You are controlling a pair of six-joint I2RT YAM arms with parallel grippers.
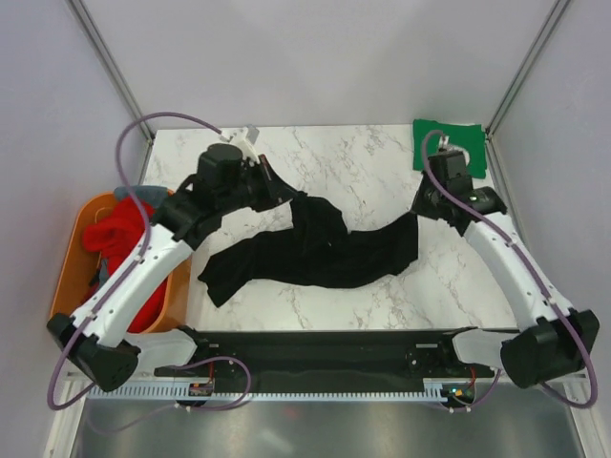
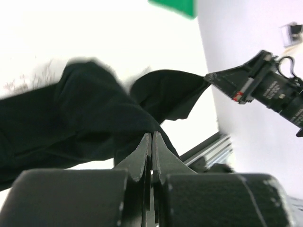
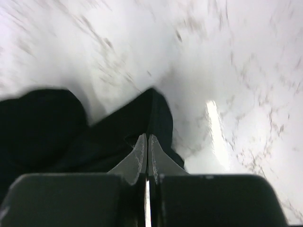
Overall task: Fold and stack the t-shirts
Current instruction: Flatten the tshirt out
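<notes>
The left gripper (image 1: 282,189) and right gripper (image 1: 421,204) are each clamped closed on the black t-shirt (image 1: 315,250), apparently spreading it, and next it likely needs laying flat.

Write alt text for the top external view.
A black t-shirt is stretched across the marble table, pinched by the left claw at one end and the right claw at the other. An orange tub at left holds a red t-shirt; a green t-shirt lies far right.
</notes>
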